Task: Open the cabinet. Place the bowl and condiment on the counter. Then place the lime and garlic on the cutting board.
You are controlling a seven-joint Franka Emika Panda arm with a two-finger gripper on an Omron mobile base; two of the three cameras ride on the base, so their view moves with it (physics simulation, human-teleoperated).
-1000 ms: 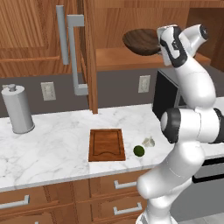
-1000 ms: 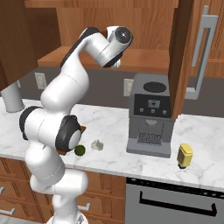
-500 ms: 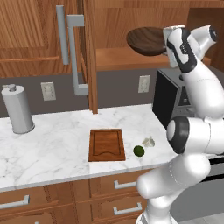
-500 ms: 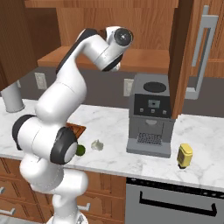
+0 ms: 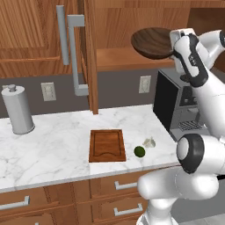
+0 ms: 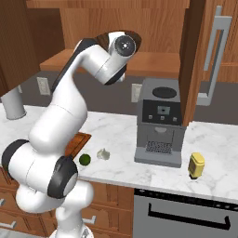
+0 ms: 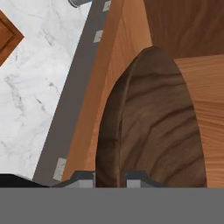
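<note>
The cabinet stands open, its door swung out edge-on. My gripper is shut on the rim of the dark wooden bowl, holding it in the air in front of the cabinet shelf, left of the coffee machine. In the hand view the bowl stands on edge between my fingertips. The yellowish condiment stands on the counter right of the coffee machine. The lime and the garlic lie on the counter just right of the bare cutting board.
A dark coffee machine stands on the counter to the right of the bowl. A tall grey cylinder with a knob stands at the far left. The right cabinet door hangs open over the counter. Drawers run below the counter's front edge.
My gripper has carried the bowl a little to the right, further out from the cabinet shelf. Things on the counter have not moved.
</note>
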